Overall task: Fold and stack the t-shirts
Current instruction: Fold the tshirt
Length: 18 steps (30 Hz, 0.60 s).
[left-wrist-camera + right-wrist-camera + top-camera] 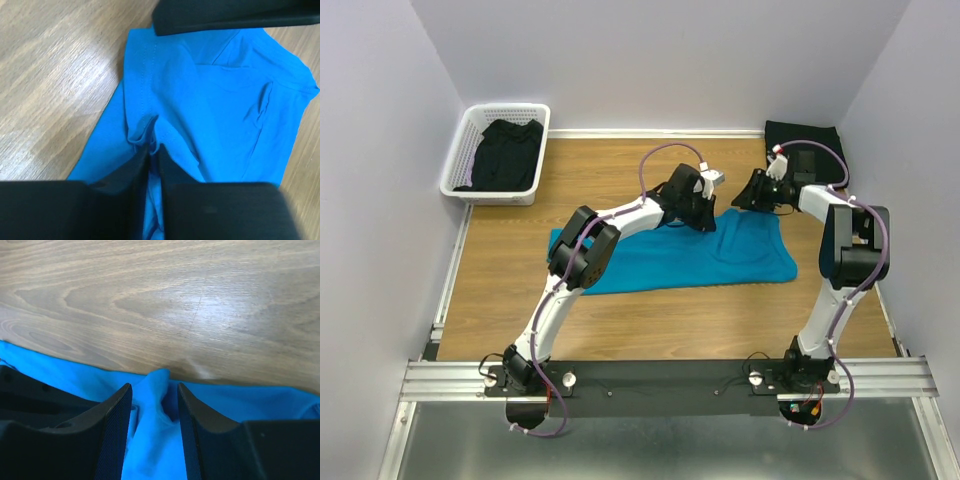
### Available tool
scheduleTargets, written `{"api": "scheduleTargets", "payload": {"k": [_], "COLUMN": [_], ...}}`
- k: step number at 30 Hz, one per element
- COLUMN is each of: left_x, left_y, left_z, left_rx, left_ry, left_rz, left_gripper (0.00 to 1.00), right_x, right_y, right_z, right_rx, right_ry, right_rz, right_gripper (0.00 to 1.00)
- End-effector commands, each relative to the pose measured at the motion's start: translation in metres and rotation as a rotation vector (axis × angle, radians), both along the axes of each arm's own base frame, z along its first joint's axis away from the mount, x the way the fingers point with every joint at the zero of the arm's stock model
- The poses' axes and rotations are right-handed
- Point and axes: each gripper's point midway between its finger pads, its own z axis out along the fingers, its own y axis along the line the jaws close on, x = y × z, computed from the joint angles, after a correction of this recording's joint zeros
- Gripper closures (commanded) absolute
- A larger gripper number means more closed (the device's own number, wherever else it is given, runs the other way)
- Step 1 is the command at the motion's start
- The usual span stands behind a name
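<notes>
A bright teal t-shirt lies spread across the middle of the table. My left gripper is at the shirt's far edge. In the left wrist view its fingers are nearly together, with a small fold of teal cloth pinched between them. My right gripper is at the same far edge, a little to the right. Its jaws stand apart around a raised ridge of teal cloth, with a gap beside the right finger. One black t-shirt lies in the basket. Another black t-shirt lies at the back right.
The white lattice basket stands at the back left corner against the wall. Bare wood runs beyond the shirt's far edge. Walls close in the table on the left, back and right. A dark part of the other arm crosses the top of the left wrist view.
</notes>
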Motion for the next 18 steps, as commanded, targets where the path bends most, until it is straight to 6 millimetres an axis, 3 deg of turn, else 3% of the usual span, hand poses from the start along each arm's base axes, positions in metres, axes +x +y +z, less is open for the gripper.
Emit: {"api": "scheduleTargets", "payload": {"k": [1,9,18], "left_x": [-0.005,0.002,0.002], "left_y": [-0.004,0.019,0.024], "left_z": [0.009,0.016,0.017], "left_rx": [-0.041,-0.038,-0.036], "left_ry": [-0.011,-0.019,-0.015], "left_rz": [-0.029,0.025,0.03], "left_gripper": [0.86,0.9,0.9], "right_x": [0.004,0.004,0.007], "right_y": [0.011,0.021,0.027], "right_z": [-0.009,-0.017,-0.014], "right_rx": [0.035,0.083,0.117], "right_ry": [0.007,0.029,0.019], "right_rz": [0.062,0.101,0.133], "right_gripper": [0.51,0.56,0.85]}}
